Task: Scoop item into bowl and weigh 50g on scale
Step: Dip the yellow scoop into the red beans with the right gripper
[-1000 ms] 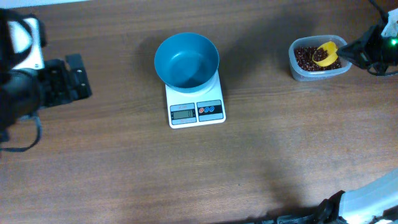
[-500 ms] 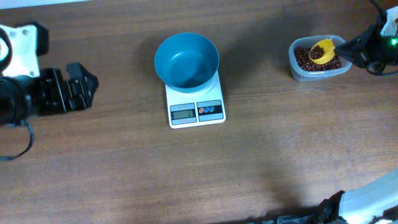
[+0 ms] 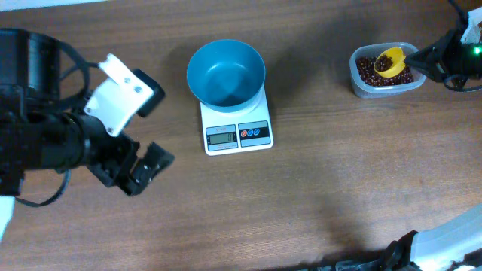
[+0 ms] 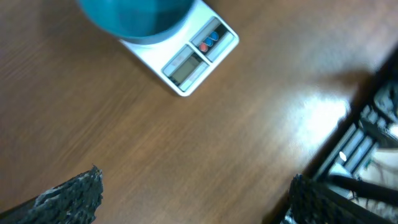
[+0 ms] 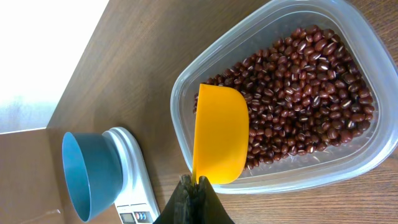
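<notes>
The teal bowl (image 3: 226, 73) sits empty on the white scale (image 3: 238, 134) at mid-table. The item, dark red beans (image 3: 367, 69), fills a clear tub (image 3: 360, 86) at the far right. My right gripper (image 3: 419, 60) is shut on the handle of a yellow scoop (image 3: 392, 62), held over the tub with dark beans in it. In the right wrist view the scoop (image 5: 219, 134) shows its plain underside above the beans (image 5: 298, 106), with the gripper (image 5: 198, 186) shut on it. My left gripper (image 3: 143, 172) is open over bare table, left of the scale (image 4: 186, 56), holding nothing.
The clear tub (image 5: 273, 177) stands near the table's right edge. The left arm's black body and white housing (image 3: 120, 94) cover the left part of the table. Part of another arm (image 3: 444, 233) lies along the front right edge.
The left arm has swung right and toward the front, closer to the scale, still open. The scoop rose slightly in the tub and has since held still.
</notes>
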